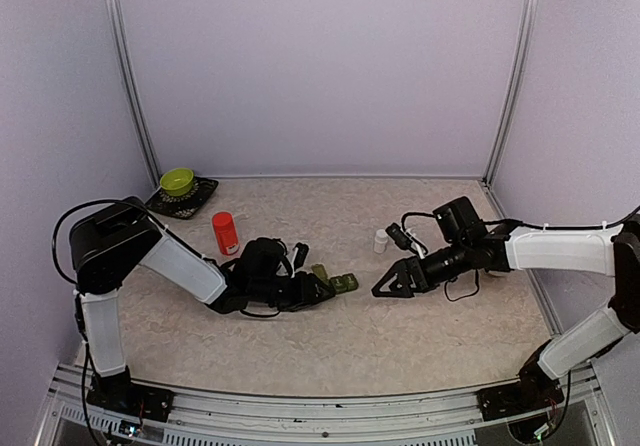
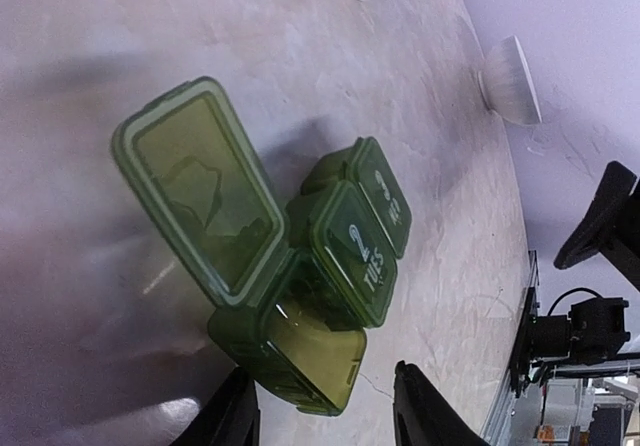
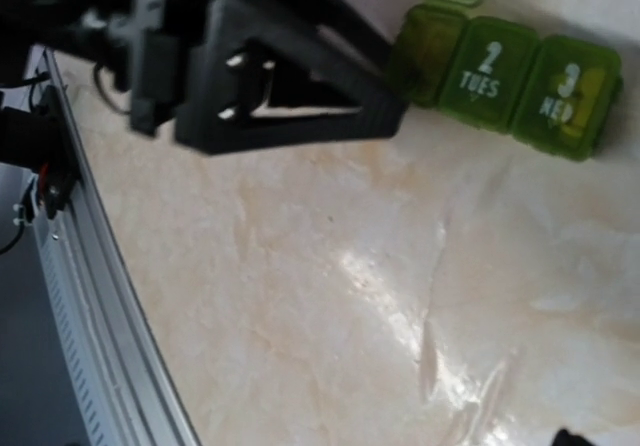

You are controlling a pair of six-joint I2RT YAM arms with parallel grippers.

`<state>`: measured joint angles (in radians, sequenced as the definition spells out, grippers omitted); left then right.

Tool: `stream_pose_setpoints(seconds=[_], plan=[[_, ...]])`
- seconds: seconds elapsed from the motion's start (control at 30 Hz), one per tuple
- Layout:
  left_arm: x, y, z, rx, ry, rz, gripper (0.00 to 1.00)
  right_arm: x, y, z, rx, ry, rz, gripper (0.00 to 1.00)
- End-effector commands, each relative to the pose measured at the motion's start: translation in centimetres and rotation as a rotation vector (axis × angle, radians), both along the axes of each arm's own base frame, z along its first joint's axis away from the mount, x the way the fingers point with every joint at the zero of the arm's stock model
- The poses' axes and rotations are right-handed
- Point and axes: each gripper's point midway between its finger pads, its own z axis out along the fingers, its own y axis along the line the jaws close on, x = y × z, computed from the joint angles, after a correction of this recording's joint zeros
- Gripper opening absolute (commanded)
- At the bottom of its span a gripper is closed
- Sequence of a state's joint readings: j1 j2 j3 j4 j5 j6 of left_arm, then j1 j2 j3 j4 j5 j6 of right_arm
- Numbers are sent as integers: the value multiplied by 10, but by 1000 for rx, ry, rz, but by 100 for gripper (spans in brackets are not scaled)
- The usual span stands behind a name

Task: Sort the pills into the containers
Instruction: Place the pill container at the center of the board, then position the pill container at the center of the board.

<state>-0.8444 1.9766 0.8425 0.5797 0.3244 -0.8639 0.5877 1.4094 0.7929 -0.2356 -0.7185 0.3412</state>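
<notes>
Pill box: a dark green strip of three joined compartments [image 2: 350, 246] lies on the table [image 1: 350, 336] near its middle, just ahead of the left arm's tip.
Lids: the end one [image 2: 200, 186] nearest the left arm stands swung up; the other two, marked "2 TUES" and "3 WED", are down.
Open compartment: [image 2: 305, 351] faces the left wrist camera; its contents cannot be made out.
Left gripper: [image 2: 325, 418] is partly open with nothing clamped, and the open compartment sits just in front of the gap between its fingers. Whether either finger touches it cannot be told.
Right gripper: [image 1: 388, 286] is raised above the table to the right of the pill box and apart from it. Its jaws look parted in the top view, and it carries nothing.
Red bottle: [image 1: 225, 233] stands upright left of the left arm's wrist.
White bottle: a small one [image 1: 381, 240] stands behind the right gripper.
Green bowl: [image 1: 177, 180] sits on a dark mat [image 1: 200, 198] in the far left corner.
</notes>
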Motion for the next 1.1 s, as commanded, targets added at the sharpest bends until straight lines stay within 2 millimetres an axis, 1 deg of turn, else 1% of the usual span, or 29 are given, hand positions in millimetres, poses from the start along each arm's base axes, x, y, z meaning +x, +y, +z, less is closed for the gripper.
stream_pose_setpoints(seconds=[0.0, 0.13, 0.27, 0.37, 0.53, 0.7, 0.87, 0.97, 1.07], plan=[[-14, -15, 17, -53, -19, -29, 46, 5, -1, -17, 1, 27, -29, 100], [-27, -28, 20, -73, -15, -73, 47, 10, 2, -31, -11, 52, -45, 100], [-29, -26, 23, -73, -21, -70, 52, 17, 7, -43, -18, 77, -49, 100], [-29, -20, 27, -68, -34, -55, 60, 24, 12, -52, -23, 89, -51, 100], [-31, -12, 37, -77, -57, -39, 63, 39, 22, -64, -33, 101, -59, 100], [-33, -2, 61, -101, -105, -13, 65, 57, 36, -71, -35, 104, -60, 100], [-33, 16, 82, -84, -172, 34, 69, 74, 54, -72, -24, 97, -50, 100], [-33, 26, 91, -73, -200, 56, 71, 80, 64, -74, -22, 99, -36, 100], [-33, 36, 99, -60, -227, 82, 72, 81, 73, -77, -24, 99, -19, 100]])
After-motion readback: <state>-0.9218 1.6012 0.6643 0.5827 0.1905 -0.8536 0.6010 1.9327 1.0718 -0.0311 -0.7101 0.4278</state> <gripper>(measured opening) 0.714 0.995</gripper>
